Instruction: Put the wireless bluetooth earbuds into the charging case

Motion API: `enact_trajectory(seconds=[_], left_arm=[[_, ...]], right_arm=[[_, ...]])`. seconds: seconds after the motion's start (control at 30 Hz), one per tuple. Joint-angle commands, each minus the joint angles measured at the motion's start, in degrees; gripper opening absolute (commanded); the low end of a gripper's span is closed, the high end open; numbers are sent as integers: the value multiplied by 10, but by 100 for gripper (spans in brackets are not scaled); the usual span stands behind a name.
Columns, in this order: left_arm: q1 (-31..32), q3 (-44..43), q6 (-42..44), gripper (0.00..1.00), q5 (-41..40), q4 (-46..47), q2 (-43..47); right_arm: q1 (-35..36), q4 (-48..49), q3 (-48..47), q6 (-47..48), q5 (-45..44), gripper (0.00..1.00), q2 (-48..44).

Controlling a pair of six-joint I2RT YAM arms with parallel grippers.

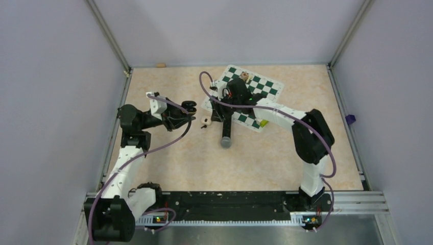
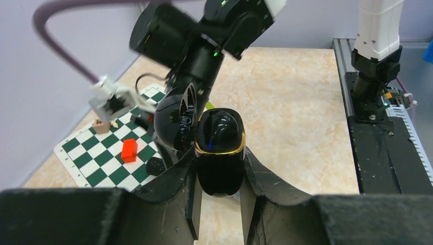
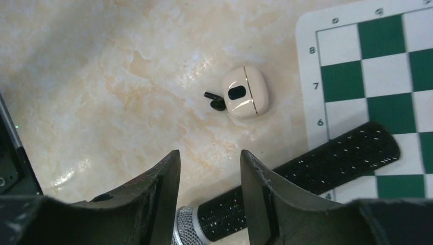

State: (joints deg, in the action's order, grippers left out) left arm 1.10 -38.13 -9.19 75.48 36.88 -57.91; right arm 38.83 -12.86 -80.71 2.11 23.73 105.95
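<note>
My left gripper (image 2: 220, 191) is shut on a black charging case (image 2: 220, 153) with a gold rim, held above the table with its lid (image 2: 176, 120) swung open; it also shows in the top view (image 1: 189, 107). My right gripper (image 3: 209, 153) is open and empty, hovering over the table by a microphone (image 3: 306, 173). Beyond its fingertips, one black earbud (image 3: 215, 100) lies on the table touching an off-white closed case (image 3: 244, 92), which also shows in the top view (image 1: 206, 122). No other earbuds show.
A green-and-white chessboard (image 1: 265, 87) lies at the back centre with a red piece (image 2: 129, 150), a wooden piece (image 1: 245, 77) and a yellow-green block (image 1: 263, 123). The microphone (image 1: 226, 133) lies across its near edge. Walls enclose the table.
</note>
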Motion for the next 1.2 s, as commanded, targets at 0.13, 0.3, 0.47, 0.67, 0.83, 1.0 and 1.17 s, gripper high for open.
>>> enact_trajectory(seconds=[0.13,0.3,0.47,0.67,0.83,1.0,1.17], left_arm=[[-4,4,42,0,7,-52,37],[-4,8,42,0,6,-54,39],[0,14,38,0,6,-47,39],[3,19,38,0,7,-40,39],[6,20,37,0,8,-38,38],[6,19,36,0,6,-35,37],[6,20,35,0,8,-35,38]], right_arm=[[17,-21,-89,-116,44,45,115],[20,-16,-106,-134,35,42,159],[23,-21,-128,-139,27,41,197],[26,-22,-152,-143,25,42,225],[27,-25,-165,-144,28,44,238],[36,-30,-158,-126,3,44,235],[44,-31,-158,-121,-7,41,241]])
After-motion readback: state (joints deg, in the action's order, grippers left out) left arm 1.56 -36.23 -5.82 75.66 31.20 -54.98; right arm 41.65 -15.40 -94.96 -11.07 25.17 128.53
